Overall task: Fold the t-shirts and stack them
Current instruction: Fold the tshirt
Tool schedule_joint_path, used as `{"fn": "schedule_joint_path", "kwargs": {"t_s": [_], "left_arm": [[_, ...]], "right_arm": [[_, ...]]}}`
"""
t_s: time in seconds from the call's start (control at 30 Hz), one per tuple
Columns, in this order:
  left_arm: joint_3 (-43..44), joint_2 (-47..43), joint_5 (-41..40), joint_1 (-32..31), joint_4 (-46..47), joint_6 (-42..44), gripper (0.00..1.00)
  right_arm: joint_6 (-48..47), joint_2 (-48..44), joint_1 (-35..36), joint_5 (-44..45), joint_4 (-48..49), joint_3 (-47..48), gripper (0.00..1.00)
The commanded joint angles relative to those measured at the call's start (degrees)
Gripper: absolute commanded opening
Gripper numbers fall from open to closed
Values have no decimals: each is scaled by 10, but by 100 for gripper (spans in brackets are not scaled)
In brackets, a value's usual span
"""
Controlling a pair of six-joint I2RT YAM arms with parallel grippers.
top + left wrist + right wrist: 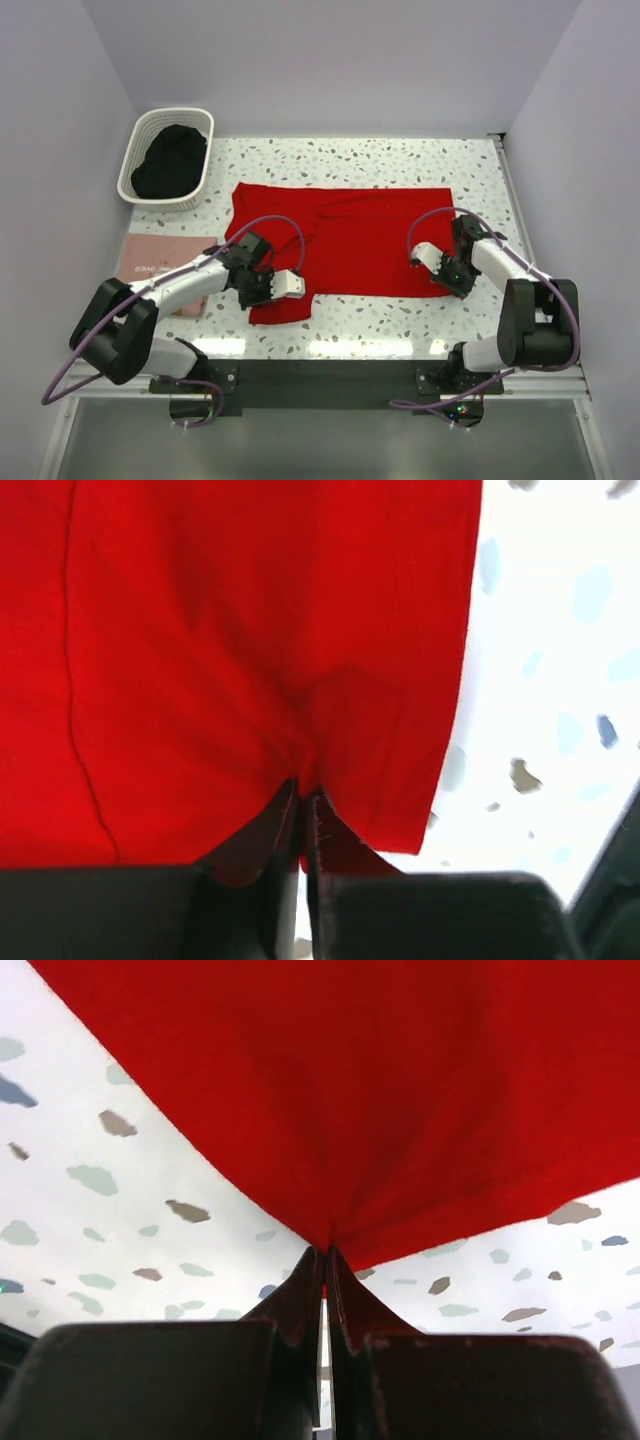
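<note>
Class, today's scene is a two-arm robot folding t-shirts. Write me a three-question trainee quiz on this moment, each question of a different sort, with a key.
1. True or false: the left end effector and the right end effector are both shut on the near edge of the red t-shirt.
2. Multiple choice: the pink t-shirt lies
A) draped over the right arm
B) folded on the table, left of the red one
C) spread over the red one
3. Fill in: the white basket holds a ____ cloth.

Key: 1 true; 2 B; 3 black
</note>
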Motion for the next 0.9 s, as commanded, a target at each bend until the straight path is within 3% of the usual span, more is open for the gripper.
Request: {"fn": "schedule_joint_path", "kwargs": {"t_s": [0.0,0.03,0.17,0.33,0.87], "left_arm": [[14,-41,6,-3,-88,-1,7],[18,-51,9,-3,-112,-3,0],[46,-98,20,1,-159,-18,0],[124,-94,34,37,-181,-13,0],[434,170,7,125,-213,52,0]], "right_arm": [[-10,-42,1,-11,-45,8,0],[-16,-49,1,-11,-59,6,0],[-28,-88,0,-9,-96,9,0],[-37,-86,-7,-18,-122,65,0],[-38,103,-28,-35,-127,259,0]]}}
